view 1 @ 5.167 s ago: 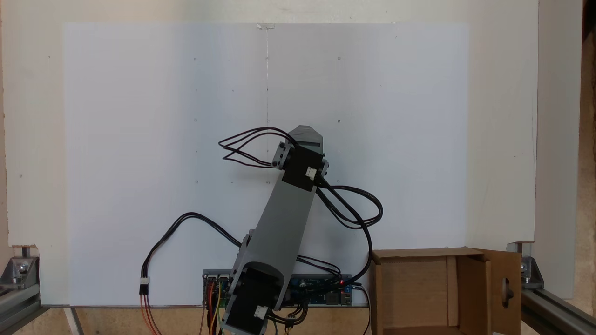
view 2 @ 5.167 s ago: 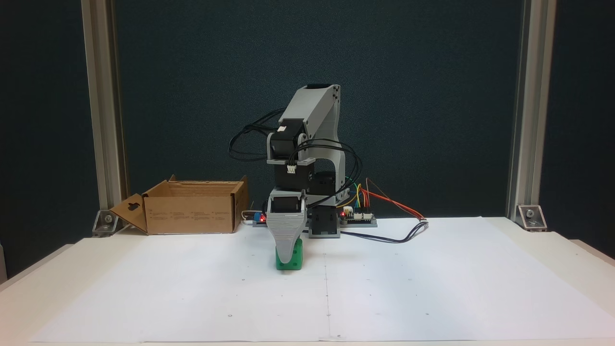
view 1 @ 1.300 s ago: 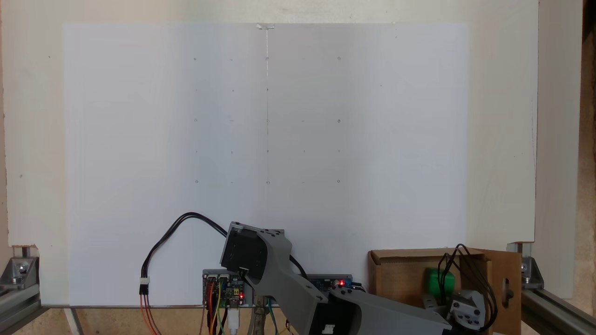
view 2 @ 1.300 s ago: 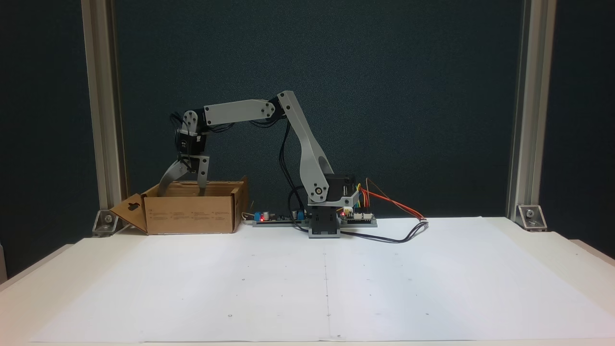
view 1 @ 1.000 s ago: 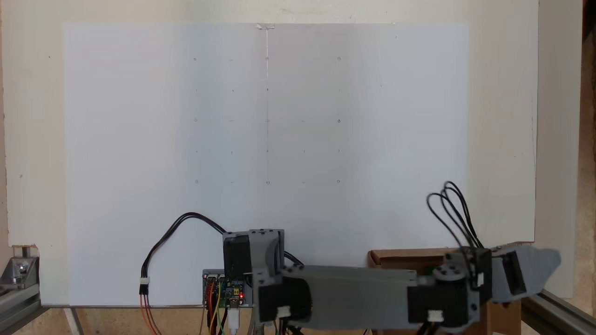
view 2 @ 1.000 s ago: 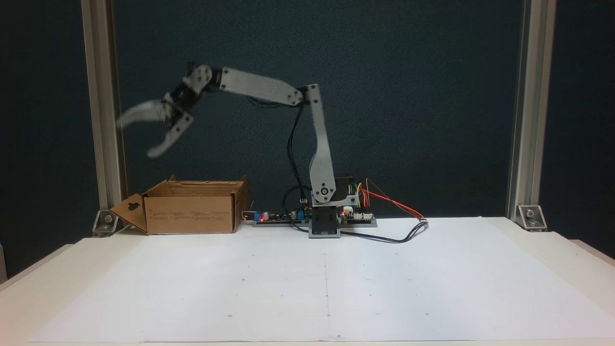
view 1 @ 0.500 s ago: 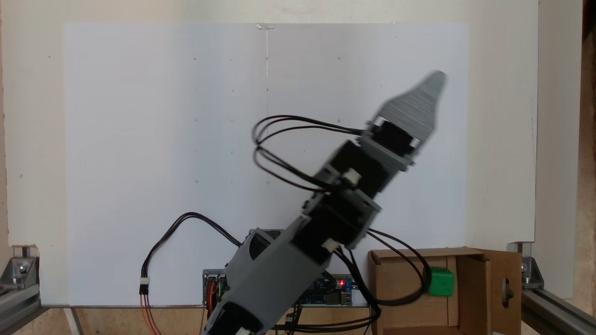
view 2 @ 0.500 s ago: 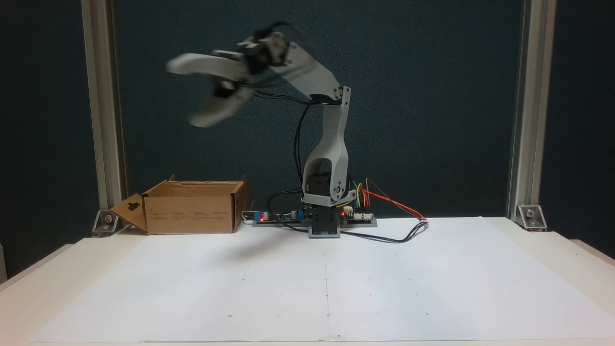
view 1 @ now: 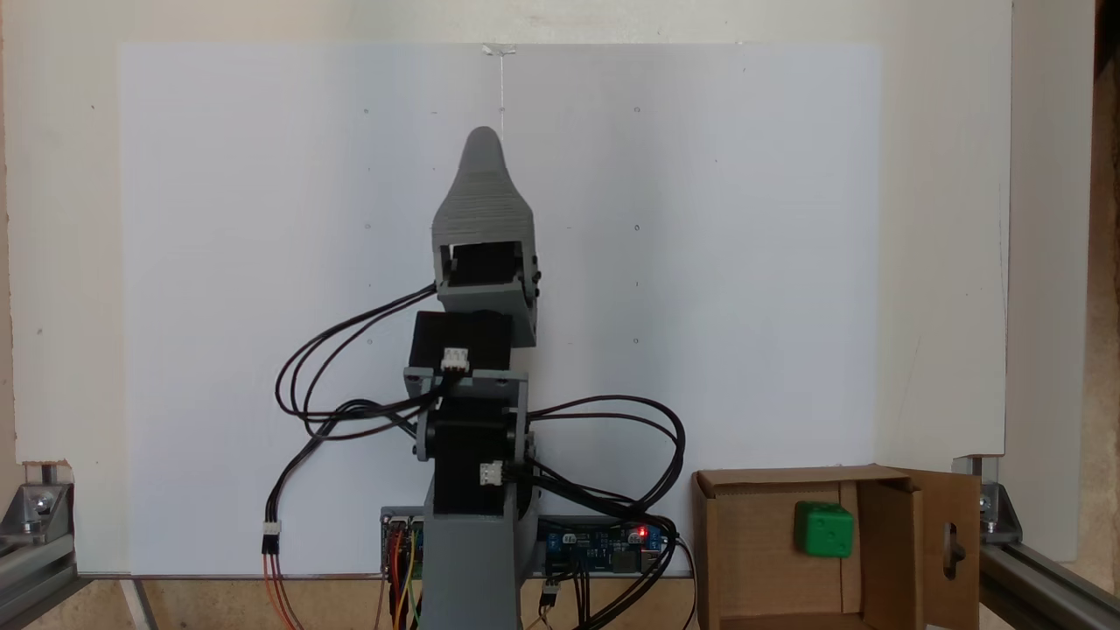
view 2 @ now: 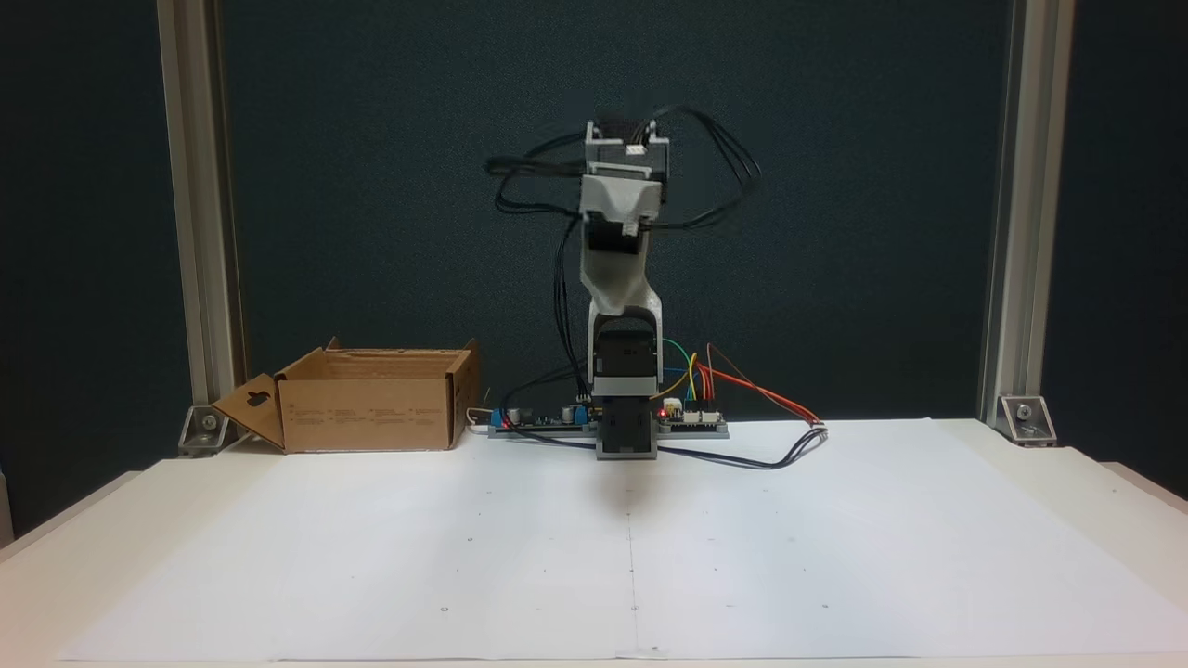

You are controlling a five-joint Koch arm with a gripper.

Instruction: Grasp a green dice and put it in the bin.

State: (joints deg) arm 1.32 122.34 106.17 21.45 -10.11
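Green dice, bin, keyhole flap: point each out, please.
green dice (view 1: pixel 823 529), fixed view from above, top face.
bin (view 2: pixel 369 415), fixed view from the front, front wall.
keyhole flap (view 2: pixel 249 411), same front view, cardboard beside the cutout.

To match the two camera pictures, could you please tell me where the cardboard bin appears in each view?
In a fixed view: the bin is at the lower right, right of the arm's base, with the green dice inside.
In a fixed view: the bin is at mid-left, at the table's back.
Shared landmark: the bin's keyhole-cutout flap.
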